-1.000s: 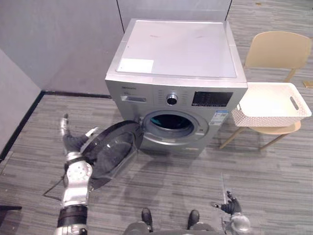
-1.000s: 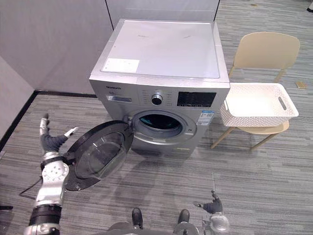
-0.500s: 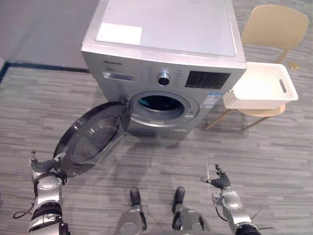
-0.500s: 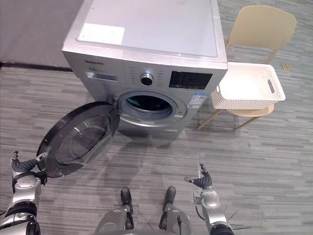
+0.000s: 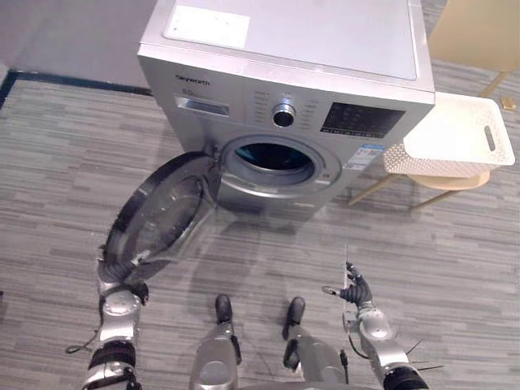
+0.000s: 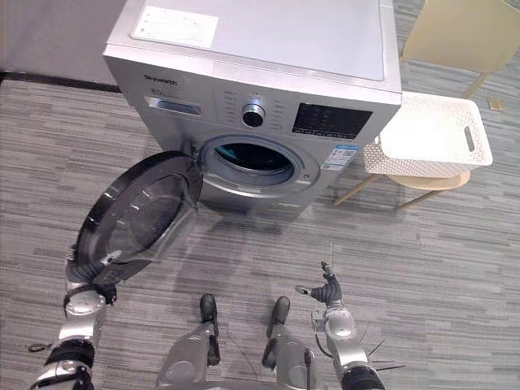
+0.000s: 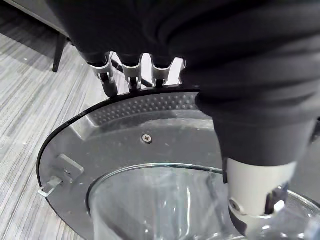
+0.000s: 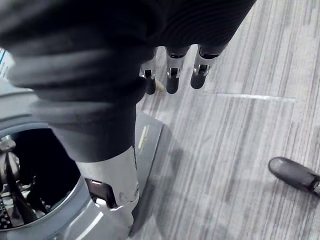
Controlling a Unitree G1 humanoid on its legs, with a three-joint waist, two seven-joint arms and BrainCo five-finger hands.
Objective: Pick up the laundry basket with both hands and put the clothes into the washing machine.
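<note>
While the white laundry basket point(image 5: 435, 166) sits on the seat of a tan chair point(image 5: 475, 32), just beside the right side of the washing machine point(image 5: 309, 45), neither hand touches it. That machine stands with its round door point(image 5: 158, 213) swung wide to the robot's left, the dark drum opening point(image 5: 272, 156) uncovered. At the door's lower rim is the left hand point(image 7: 235, 100). Its fingers point(image 7: 107, 75) run straight and side by side to the rim's edge, with the thumb point(image 7: 252, 192) apart from them over the glass of the inner face. Whether they press on the door I cannot tell. The right hand point(image 5: 355, 290) hangs over the grey striped floor point(image 5: 463, 244) in front of the machine, well apart from the basket, fingers relaxed and spread, holding nothing.
</note>
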